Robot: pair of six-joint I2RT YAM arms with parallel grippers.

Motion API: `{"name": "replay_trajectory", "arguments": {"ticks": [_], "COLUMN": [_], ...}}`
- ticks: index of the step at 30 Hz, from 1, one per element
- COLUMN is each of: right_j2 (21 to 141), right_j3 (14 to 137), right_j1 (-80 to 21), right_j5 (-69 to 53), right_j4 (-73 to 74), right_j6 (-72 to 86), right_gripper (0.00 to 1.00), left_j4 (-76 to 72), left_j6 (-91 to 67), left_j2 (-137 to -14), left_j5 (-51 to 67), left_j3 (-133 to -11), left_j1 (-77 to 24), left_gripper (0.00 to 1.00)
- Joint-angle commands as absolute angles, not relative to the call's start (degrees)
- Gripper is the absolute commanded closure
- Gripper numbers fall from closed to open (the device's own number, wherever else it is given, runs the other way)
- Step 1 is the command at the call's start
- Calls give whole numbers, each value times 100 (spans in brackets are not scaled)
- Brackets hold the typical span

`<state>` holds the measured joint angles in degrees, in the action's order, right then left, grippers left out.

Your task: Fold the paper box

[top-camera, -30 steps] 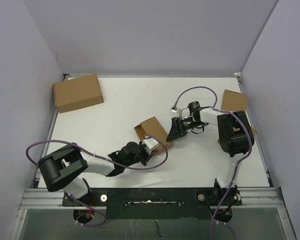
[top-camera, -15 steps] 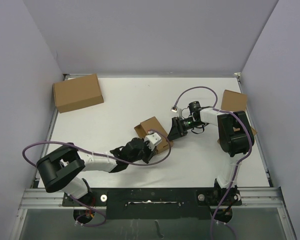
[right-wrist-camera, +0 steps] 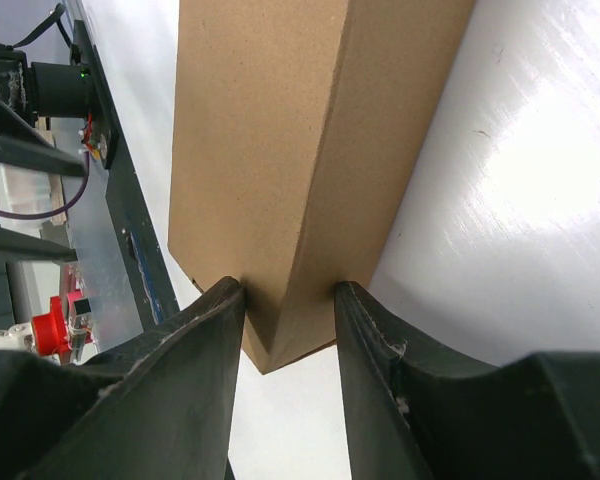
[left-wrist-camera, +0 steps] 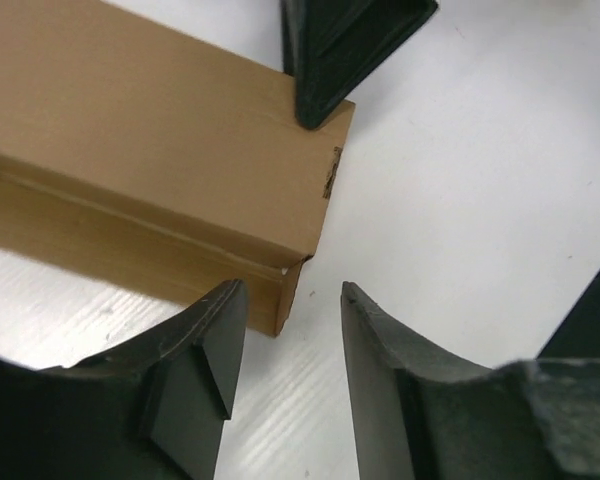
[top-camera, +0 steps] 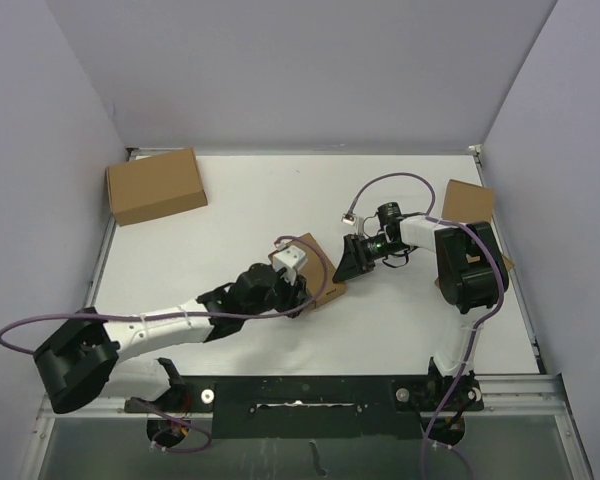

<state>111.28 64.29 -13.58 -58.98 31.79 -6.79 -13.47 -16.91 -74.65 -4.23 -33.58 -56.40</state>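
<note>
The paper box (top-camera: 316,252) is a small oblong brown cardboard box lying near the table's middle. In the left wrist view the paper box (left-wrist-camera: 150,130) fills the upper left. My left gripper (left-wrist-camera: 292,292) is open just off the box's near corner, with the corner of the box's flap and bare table showing between its fingers. My left gripper (top-camera: 296,290) covers part of the box from above. My right gripper (right-wrist-camera: 288,288) is shut on the paper box (right-wrist-camera: 300,140), pinching its end corner. That right gripper (top-camera: 350,262) sits at the box's right end, and one of its fingers (left-wrist-camera: 325,60) shows at the box's far edge.
A larger closed brown carton (top-camera: 155,185) lies at the back left corner. Another brown box (top-camera: 467,202) sits at the right edge, partly behind the right arm. A purple cable (top-camera: 385,182) loops above the right wrist. Walls enclose the white table (top-camera: 250,210) on three sides.
My left arm has lifted and its gripper has gone from shut to open beside the box's near corner. The right gripper and the box have stayed put.
</note>
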Motion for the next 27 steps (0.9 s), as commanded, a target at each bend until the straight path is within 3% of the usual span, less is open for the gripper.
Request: {"name": "replay_trajectory", "arguments": {"ticks": [1,7,12,16,25,27], "right_j2": [11347,11340,11340,11347,11362,11368], "right_j3": [6477,6478,6478,6478,6494,6503], "right_j1": [-1362,-1363,-1367,-1361,-1367,-1363], "right_j5": [-5130,-5126,-5115,-5104,-5120,-5124], "right_j4": [3138,3146,3147,3146,3171,3177], "right_j6": [-937,-943,-953,-954,-963,-967], "right_gripper": [61,61,61,61,61,61], "left_j4": [-430,-308,-239,-1103,-3763,-4181], "left_j6": [-3122,-4179,-4400,-4980,-6041,-6238], "left_j2": [-6586,-5569,-5563,-5891,-7033,-7268], "left_j5": [-68,1070,1190,1340,224,-127], "left_j3": [-3567,-2867,-2546,-2187,-1460,-1434], "left_j1": [-5069,-3978,-3949,-3960,-4608,-4797], "left_gripper": [57,59,61,56,17,12]}}
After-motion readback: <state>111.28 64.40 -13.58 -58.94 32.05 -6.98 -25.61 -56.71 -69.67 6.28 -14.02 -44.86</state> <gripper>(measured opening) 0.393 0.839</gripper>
